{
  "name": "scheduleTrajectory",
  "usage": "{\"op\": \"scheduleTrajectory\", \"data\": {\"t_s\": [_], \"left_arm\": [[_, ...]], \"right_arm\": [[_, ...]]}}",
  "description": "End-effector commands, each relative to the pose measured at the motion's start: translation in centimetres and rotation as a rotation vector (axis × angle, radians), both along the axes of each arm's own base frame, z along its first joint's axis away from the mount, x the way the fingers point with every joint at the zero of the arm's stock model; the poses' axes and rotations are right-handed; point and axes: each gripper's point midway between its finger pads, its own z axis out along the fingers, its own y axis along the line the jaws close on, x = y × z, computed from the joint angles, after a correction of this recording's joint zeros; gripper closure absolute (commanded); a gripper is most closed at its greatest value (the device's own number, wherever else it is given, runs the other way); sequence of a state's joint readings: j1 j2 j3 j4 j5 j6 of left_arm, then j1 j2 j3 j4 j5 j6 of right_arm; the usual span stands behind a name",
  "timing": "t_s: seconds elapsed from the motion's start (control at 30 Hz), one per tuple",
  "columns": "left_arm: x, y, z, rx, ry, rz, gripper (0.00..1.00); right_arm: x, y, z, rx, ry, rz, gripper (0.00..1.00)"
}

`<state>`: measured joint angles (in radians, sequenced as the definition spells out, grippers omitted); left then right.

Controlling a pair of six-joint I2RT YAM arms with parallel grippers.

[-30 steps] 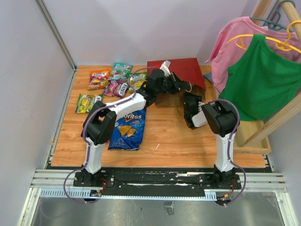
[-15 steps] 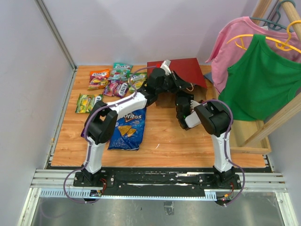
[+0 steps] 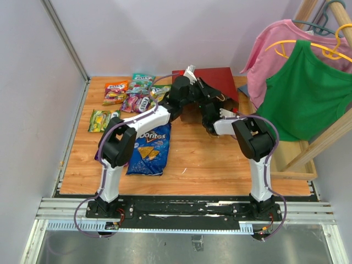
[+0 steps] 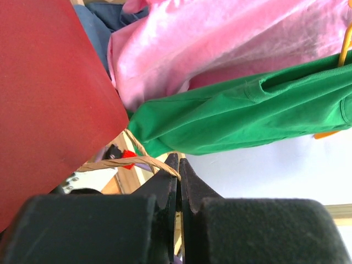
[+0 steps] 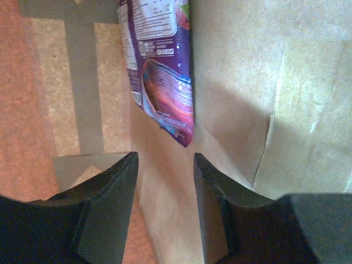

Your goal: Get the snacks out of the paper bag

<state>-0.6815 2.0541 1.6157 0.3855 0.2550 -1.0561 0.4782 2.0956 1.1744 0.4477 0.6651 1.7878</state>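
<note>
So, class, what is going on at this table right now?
The left fingers are shut on the bag's handle. The right fingers, open, are at the bag's mouth, with a purple packet just ahead inside. Other packets and the Doritos already lie out on the table.

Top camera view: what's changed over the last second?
The right end effector moved left and away from the bases into the paper bag mouth, jaws open, a purple packet just ahead, ungripped. The left end effector stays shut on the bag's handle, shifted only slightly. The snacks on the table, Doritos bag included, have not moved.
</note>
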Motion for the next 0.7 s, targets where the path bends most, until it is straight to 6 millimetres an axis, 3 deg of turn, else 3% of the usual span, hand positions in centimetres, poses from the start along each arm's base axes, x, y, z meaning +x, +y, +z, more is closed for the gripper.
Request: {"op": "scheduleTrajectory", "data": {"t_s": [0.0,0.47,0.67], "left_arm": [[-1.7,-1.5,-0.3,0.005,0.022,-0.06,0.95],[-1.9,-1.7,-0.1,-0.001,0.022,-0.075,0.95],[-1.8,-1.8,-0.6,0.004,0.031,-0.078,0.95]], "right_arm": [[1.0,-2.0,-2.9,-0.019,0.052,-0.055,0.54],[3.2,-5.5,-7.0,-0.091,-0.003,-0.063,0.51],[4.9,-5.8,-7.3,-0.132,0.023,-0.014,0.6]]}}
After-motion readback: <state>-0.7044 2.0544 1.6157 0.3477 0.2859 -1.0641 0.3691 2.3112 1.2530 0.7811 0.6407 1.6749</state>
